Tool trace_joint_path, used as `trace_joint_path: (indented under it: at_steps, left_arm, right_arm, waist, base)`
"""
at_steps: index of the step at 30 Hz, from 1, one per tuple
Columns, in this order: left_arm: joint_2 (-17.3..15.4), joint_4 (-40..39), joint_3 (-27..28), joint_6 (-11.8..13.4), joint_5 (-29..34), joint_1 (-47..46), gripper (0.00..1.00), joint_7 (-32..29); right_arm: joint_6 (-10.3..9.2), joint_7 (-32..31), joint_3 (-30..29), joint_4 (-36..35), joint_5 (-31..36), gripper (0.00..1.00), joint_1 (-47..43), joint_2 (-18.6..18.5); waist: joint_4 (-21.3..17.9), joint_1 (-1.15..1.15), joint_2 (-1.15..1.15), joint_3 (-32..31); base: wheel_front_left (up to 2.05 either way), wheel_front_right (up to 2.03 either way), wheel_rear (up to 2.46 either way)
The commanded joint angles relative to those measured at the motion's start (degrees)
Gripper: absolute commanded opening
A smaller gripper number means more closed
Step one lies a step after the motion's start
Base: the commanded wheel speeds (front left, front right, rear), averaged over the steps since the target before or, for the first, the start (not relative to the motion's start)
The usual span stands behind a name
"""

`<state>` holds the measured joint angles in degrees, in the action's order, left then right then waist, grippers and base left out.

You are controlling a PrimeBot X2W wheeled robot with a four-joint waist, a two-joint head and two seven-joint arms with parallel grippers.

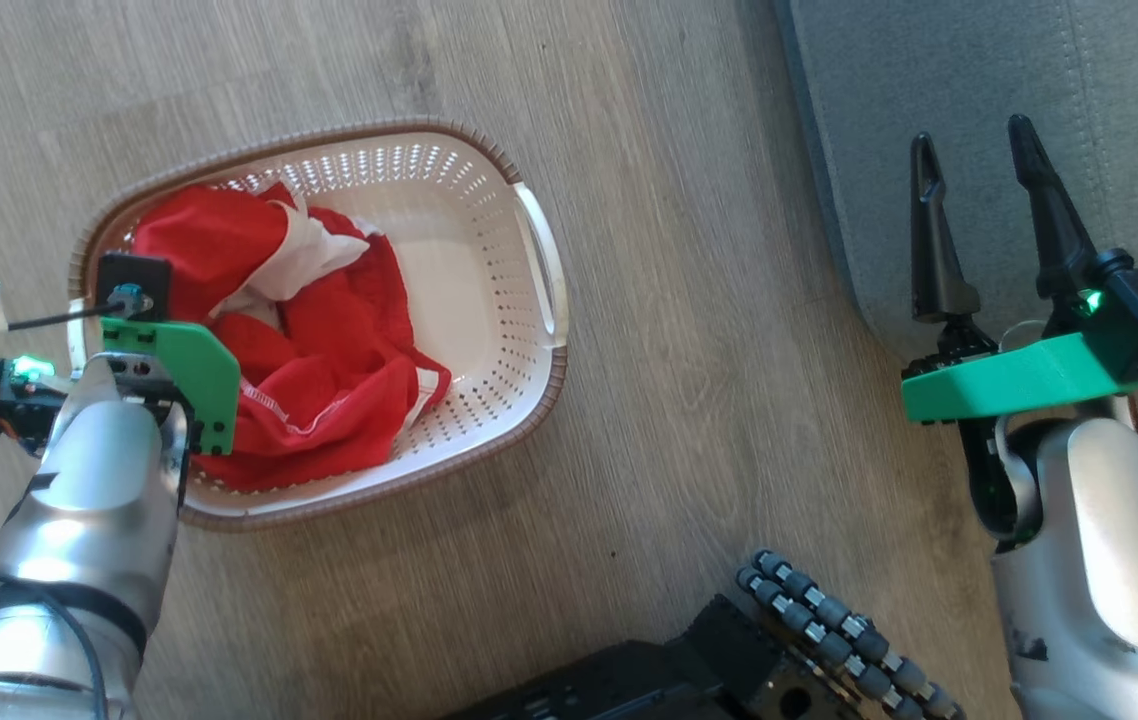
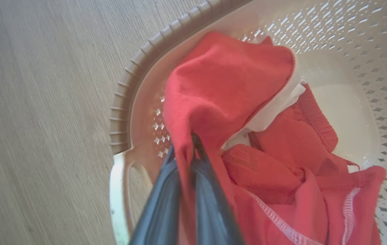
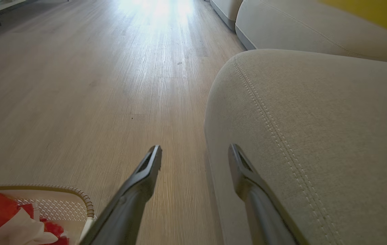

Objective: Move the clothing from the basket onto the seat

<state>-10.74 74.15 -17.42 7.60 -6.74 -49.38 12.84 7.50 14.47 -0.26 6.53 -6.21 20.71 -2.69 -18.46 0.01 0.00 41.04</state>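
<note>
Left gripper point(image 2: 188, 146) nips a fold of the red clothing point(image 2: 229, 81) down in the basket point(image 1: 379, 128)
Soft, light, floppy stuff, likely to drape and drag its neighbour along; a bunched fold near the white band point(image 2: 275, 105) looks the surest hold. Right gripper point(image 1: 971, 135) hangs spread and empty by the grey seat point(image 1: 929, 60)

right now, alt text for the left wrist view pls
The left gripper has its jaws shut on a fold of the red clothing, pinched inside the cream basket. More red fabric with white trim lies heaped in the basket, which stands on a wood-look floor.
</note>
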Motion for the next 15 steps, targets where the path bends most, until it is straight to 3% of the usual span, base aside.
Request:
trace_joint_path:
  at_steps: [1, 7, 15]
  left_arm:
    - [-1.6, -0.31, 0.8, -0.42, -0.51, 0.63, 0.0, 0.17]
    - [0.41, -4.47, 2.24, -1.1, -2.82, 1.25, 0.0, 2.04]
    - [1.59, -21.01, 4.22, -1.56, -4.11, 9.73, 0.0, 2.14]
  right_arm:
    - [-0.01, 0.52, 0.83, -1.49, -0.6, 1.0, -0.3, -0.19]
    - [-0.01, 0.52, 0.11, -0.14, -0.62, 1.0, -1.25, -0.19]
    - [-0.01, 0.52, 0.33, 2.84, -0.92, 1.0, -3.27, -0.19]
  waist:
    - [0.23, -0.01, 0.0, -0.67]
    - [2.9, -0.01, 0.0, -5.61]
    - [9.82, -0.01, 0.0, -17.16]
  base:
    - [0.0, 0.0, 0.0]
    - [0.0, 0.0, 0.0]
    - [0.0, 0.0, 0.0]
